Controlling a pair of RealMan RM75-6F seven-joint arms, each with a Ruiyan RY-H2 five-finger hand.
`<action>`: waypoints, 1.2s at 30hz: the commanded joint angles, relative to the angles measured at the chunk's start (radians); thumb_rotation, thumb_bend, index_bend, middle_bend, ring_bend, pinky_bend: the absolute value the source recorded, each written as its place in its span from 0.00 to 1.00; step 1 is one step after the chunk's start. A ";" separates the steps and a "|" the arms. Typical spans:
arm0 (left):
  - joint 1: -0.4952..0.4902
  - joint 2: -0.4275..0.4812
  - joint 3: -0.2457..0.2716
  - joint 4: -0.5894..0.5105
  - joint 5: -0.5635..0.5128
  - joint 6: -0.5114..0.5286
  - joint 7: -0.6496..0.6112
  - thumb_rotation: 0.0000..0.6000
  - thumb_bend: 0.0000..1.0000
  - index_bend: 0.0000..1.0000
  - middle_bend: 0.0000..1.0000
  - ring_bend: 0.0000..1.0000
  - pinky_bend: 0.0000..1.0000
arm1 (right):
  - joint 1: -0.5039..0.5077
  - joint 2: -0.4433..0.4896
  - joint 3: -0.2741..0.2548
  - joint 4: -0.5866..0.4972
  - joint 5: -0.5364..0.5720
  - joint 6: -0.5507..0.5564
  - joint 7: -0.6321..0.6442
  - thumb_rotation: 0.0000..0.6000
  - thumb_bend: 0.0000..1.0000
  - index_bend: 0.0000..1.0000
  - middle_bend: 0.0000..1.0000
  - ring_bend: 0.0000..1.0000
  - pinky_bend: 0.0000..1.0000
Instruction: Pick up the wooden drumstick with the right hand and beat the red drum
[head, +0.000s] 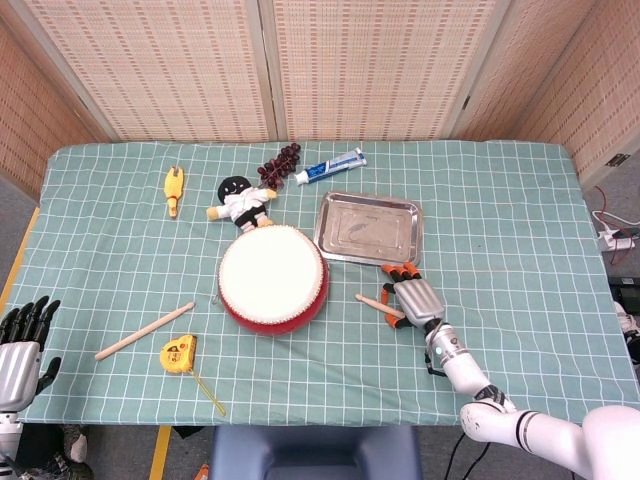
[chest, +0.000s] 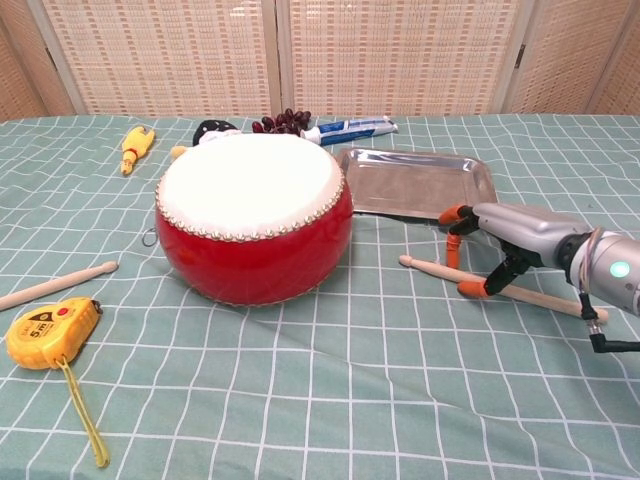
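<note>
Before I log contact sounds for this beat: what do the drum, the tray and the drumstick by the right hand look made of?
Red drum: glossy red shell, probably lacquered wood or plastic; matte white head, likely hide or synthetic, with pale studs around the rim.
Tray: bare metal, likely steel, judging by its dull grey reflective sheen.
Drumstick: pale unpainted wood, smooth, with a rounded tip.

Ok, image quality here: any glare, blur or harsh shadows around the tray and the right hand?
Head view: sharp, evenly lit, soft sheen on the metal tray. Chest view: right hand and drumstick crisp, faint shadow beneath; the tray mirrors the screens, no blown-out glare.
</note>
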 joint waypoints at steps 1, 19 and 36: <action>0.000 0.000 0.000 0.000 0.000 0.000 0.000 1.00 0.30 0.00 0.00 0.00 0.00 | 0.001 0.000 -0.001 0.000 -0.001 0.000 0.000 1.00 0.32 0.51 0.08 0.00 0.01; 0.002 -0.002 -0.001 0.008 -0.002 -0.001 -0.012 1.00 0.30 0.00 0.00 0.00 0.00 | -0.015 0.007 -0.038 -0.002 -0.050 0.052 -0.040 1.00 0.32 0.48 0.08 0.00 0.00; 0.003 -0.005 0.002 0.017 0.006 0.002 -0.027 1.00 0.30 0.00 0.00 0.00 0.00 | -0.048 0.035 -0.071 -0.056 -0.105 0.097 -0.013 1.00 0.37 0.59 0.08 0.00 0.00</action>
